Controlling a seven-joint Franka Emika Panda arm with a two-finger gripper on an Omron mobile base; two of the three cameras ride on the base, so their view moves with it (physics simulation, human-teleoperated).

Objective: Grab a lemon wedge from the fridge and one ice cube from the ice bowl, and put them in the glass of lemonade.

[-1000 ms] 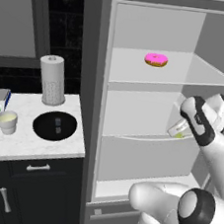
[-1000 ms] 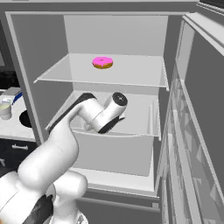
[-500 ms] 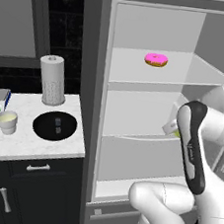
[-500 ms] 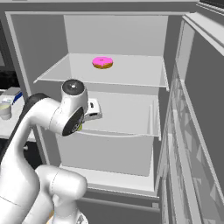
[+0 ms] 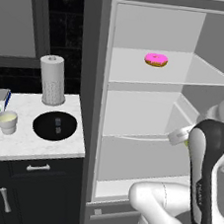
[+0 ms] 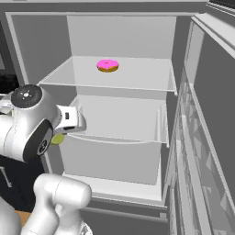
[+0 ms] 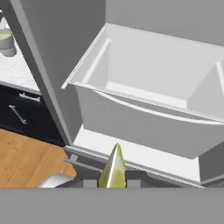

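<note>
My gripper [image 7: 113, 180] is shut on the lemon wedge [image 7: 113, 166], a yellow-green sliver that stands up between the finger tips in the hand view. The wedge [image 6: 57, 138] also peeks out under the hand in the right base view, in front of the open fridge [image 6: 120, 85], near its left wall. In the left base view the gripper [image 5: 179, 137] hangs by the front of the middle shelf. On the marble counter left of the fridge [image 5: 138, 77] lie the black ice bowl [image 5: 54, 126] and the glass of lemonade [image 5: 6, 122]. The glass [image 7: 5, 41] sits at the hand view's upper left.
A pink-iced doughnut [image 5: 156, 59] lies on the fridge's upper shelf. A tall white perforated cylinder [image 5: 52, 80] stands behind the ice bowl. The open fridge door [image 6: 206, 137] runs along the right. Dark drawer cabinets [image 5: 19, 192] sit under the counter.
The arm has swung back out of the fridge's middle shelf, carrying the lemon wedge toward the fridge's left side. The doughnut and counter items have not moved.
</note>
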